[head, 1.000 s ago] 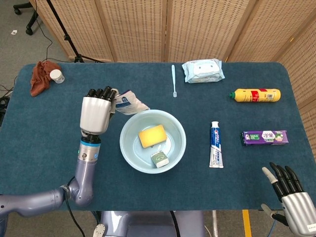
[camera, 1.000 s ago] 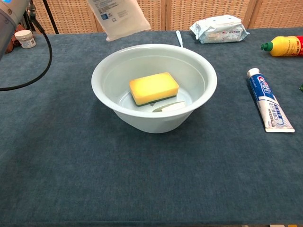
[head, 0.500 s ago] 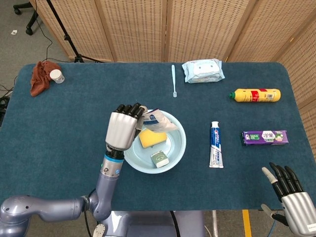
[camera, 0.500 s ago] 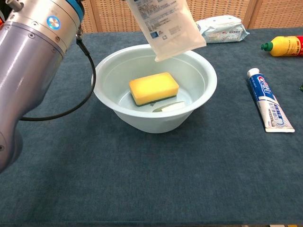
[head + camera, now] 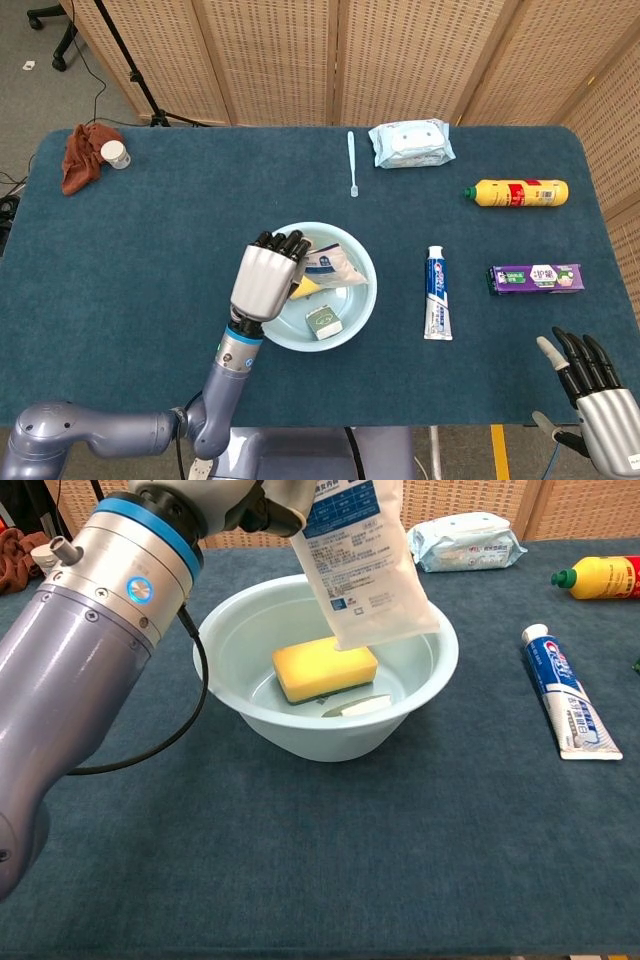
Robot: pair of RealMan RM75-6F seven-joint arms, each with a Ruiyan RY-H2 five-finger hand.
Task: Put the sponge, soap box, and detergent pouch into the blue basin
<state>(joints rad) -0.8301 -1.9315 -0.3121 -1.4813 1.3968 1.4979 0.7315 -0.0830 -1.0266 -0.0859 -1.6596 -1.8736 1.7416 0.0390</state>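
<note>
Presently we find the left hand over the near-left rim of the pale blue round plastic basin, its fingers clamped on the top of the white flat detergent pouch with blue print. In the chest view the pouch hangs tilted above the basin's inside, its lower edge in front of the yellow rectangular sponge; we cannot tell whether it touches the sponge. The sponge lies on the basin floor, and the small white soap box with a green mark sits beside it, toward the basin's near side.

We note the right hand at the table's near right corner, off the cloth, fingers apart and holding nothing.

On the dark blue table we record a white-and-blue toothpaste tube right of the basin, a purple box toward the right edge, a yellow bottle behind it, a wet-wipes pack and a toothbrush at the far edge, and a rust-red cloth with a small white jar at the far left corner.
</note>
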